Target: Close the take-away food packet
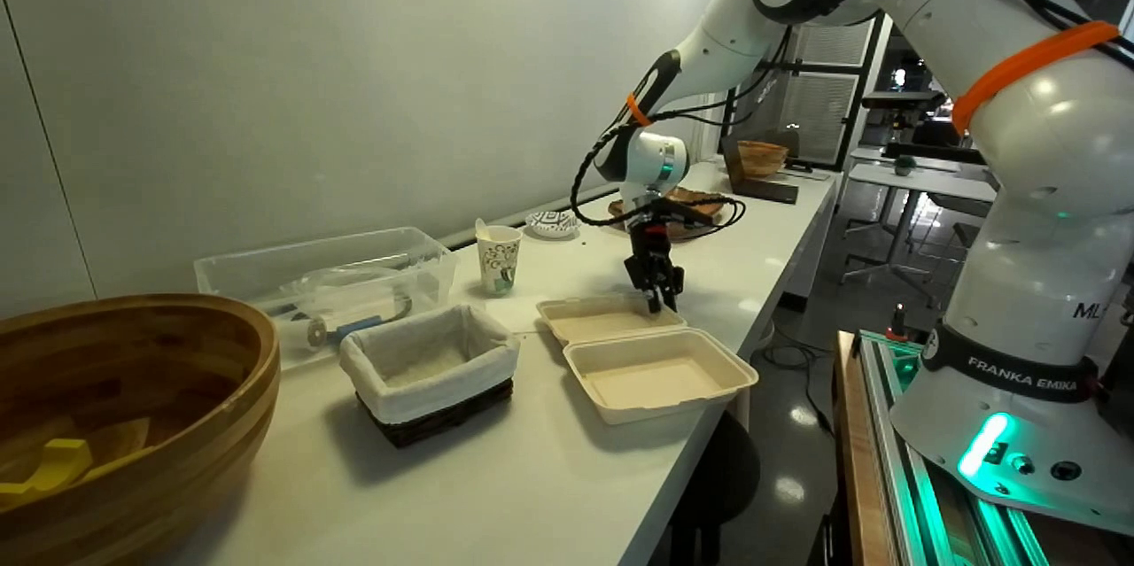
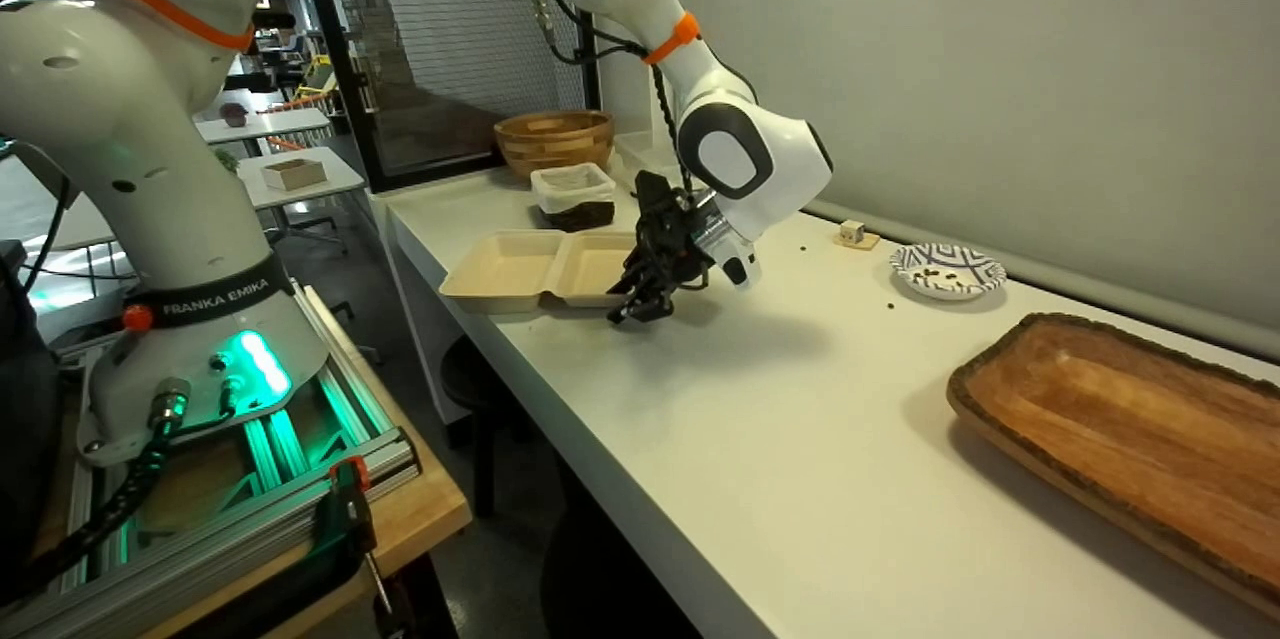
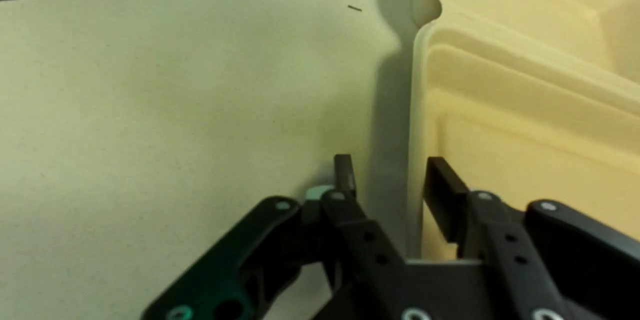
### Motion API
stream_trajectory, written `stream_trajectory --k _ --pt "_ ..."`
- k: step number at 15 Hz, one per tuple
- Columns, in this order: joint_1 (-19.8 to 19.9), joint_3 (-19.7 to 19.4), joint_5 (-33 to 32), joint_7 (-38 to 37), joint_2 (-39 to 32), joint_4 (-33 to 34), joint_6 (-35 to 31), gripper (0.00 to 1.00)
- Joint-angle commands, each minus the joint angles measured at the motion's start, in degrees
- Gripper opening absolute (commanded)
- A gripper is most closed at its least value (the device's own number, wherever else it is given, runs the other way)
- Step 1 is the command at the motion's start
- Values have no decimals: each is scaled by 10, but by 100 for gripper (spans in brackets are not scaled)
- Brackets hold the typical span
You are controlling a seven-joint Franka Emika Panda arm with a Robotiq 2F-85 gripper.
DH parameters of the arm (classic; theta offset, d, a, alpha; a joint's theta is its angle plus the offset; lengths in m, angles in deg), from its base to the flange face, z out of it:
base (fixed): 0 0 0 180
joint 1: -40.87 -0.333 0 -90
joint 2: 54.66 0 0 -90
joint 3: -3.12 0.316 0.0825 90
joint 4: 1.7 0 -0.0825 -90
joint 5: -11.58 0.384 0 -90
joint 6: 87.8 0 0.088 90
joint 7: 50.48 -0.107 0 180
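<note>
The take-away food packet is a beige pulp-fibre clamshell lying open and flat on the white table. It shows in both exterior views [image 1: 660, 367] [image 2: 505, 269], with its two halves joined at a hinge. The deeper half sits toward the table's front edge. My gripper [image 1: 657, 305] is low at the outer side of the shallower half. In the wrist view the gripper [image 3: 391, 175] is open. The packet's side rim [image 3: 416, 149] runs between the fingers, closer to the right finger, which is over the inside. The left finger is outside, above the table. I cannot tell whether the fingers touch the rim.
A white-lined tub with a dark base [image 1: 443, 393] stands beside the packet. A paper cup [image 1: 499, 263], a clear plastic tray [image 1: 323, 251] and a big wooden bowl [image 1: 204, 424] stand further along. A wooden tray [image 2: 1120, 419] and patterned bowl [image 2: 935, 291] lie on the opposite side.
</note>
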Motion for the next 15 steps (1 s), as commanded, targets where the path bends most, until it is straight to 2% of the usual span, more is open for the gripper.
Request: stream_trajectory --k 1,3,8,15 --pt "2 9 -4 8 3 -4 -18 12" --pt "1 10 1 2 12 -11 -23 0" --pt "0 3 18 -20 69 -53 -39 1" --pt "27 -31 76 -8 208 -160 -118 1"
